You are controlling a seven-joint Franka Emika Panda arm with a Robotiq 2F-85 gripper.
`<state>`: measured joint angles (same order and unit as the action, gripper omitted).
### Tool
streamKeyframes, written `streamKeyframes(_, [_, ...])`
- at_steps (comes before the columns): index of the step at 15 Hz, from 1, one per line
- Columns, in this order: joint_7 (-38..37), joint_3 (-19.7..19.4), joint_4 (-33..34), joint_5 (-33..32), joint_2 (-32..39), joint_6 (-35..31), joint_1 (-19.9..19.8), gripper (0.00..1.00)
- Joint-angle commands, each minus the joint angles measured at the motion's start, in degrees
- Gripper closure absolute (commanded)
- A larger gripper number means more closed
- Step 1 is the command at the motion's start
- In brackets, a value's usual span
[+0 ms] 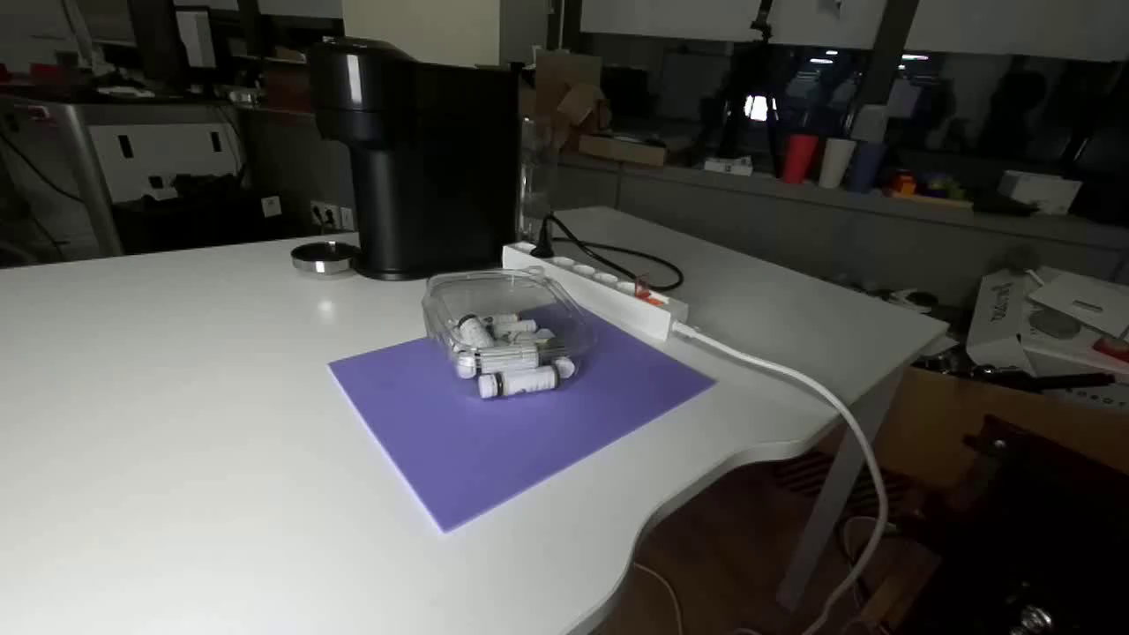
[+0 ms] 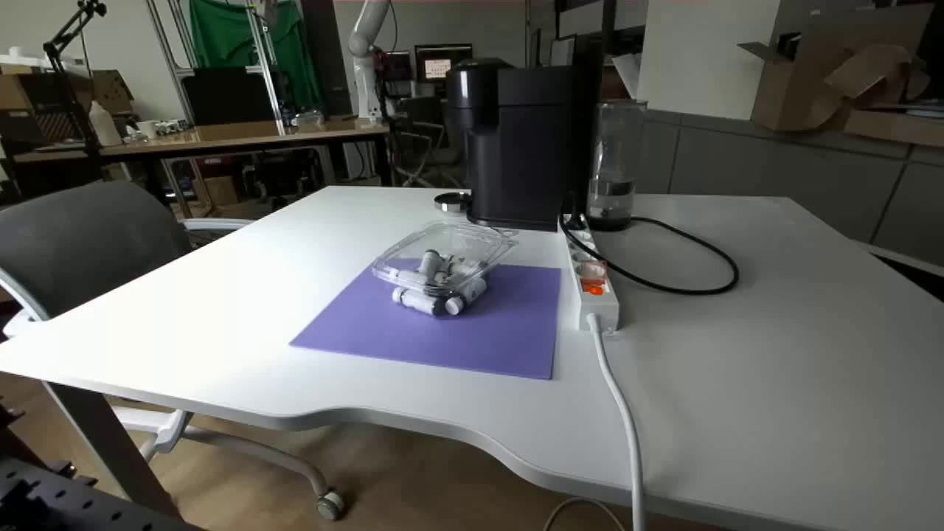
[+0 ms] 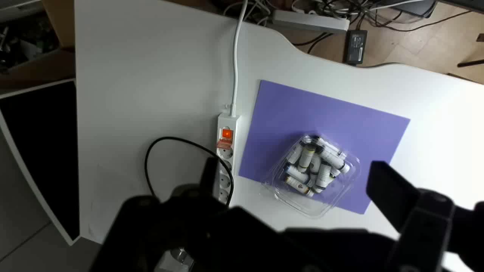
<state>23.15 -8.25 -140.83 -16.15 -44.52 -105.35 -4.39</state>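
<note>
Looking down at the gripper (image 3: 294, 168), spread wide and holding nothing above the white desk (image 3: 151, 87). Seeing the clear container (image 3: 317, 204), heaped with white vials (image 3: 323, 176), sitting on the purple sheet (image 3: 321, 111) and reaching past the sheet's edge facing the coffee machine (image 1: 423, 185). Noting the power strip (image 3: 225, 154) running just beside the sheet, with a white cord (image 3: 235, 64) dropping over the desk's wavy edge. Spotting a red cup (image 1: 800, 160) on the dim ledge (image 1: 935, 210) beyond the far edge, and a grey chair (image 2: 88, 247) by the desk's side.
</note>
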Motion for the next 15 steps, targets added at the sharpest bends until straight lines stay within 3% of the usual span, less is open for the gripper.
streamKeyframes(1, [-0.54, -0.67, 0.14, -0.55, -0.03, 0.11, 1.0, 0.0])
streamKeyframes(15, [-0.99, -1.51, 0.25, -0.07, 2.0, -2.21, 1.16, 0.0])
